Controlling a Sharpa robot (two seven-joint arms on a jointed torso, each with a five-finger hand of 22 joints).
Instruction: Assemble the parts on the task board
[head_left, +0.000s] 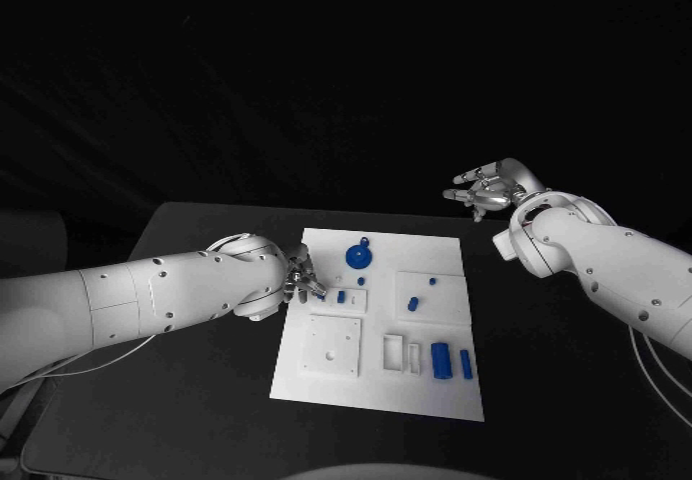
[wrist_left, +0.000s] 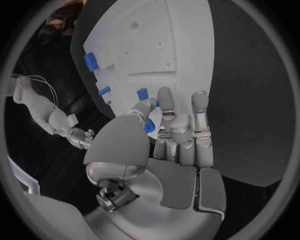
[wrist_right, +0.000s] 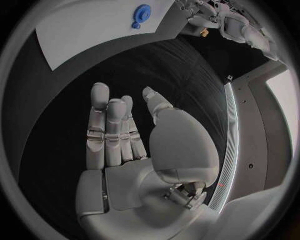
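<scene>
Black surface (head_left: 188, 400) spreads out in front of you, with the white task board (head_left: 378, 390) lying at its middle. Your left hand (head_left: 299, 278) sits at the board's left edge, and in the left wrist view its fingertips (wrist_left: 164, 96) pinch a small blue part (wrist_left: 149, 126) between thumb and finger, just over the board's edge. Your right hand (head_left: 490, 189) hangs above the surface beyond the board's far right corner, well apart from it, released, with the fingers (wrist_right: 100, 100) straight, side by side and holding nothing.

On the board you can see a round blue disc with a small tab (head_left: 359, 259) near the far edge, a small blue piece (head_left: 342, 296) just beside your left hand, two more small blue pieces (head_left: 411, 303) on the raised square to the right, and two upright blue bars (head_left: 441, 361) standing side by side near the near right corner, next to an open rectangular slot (head_left: 394, 352). A raised white square plate (head_left: 332, 346) lies on the near left part of the board.
</scene>
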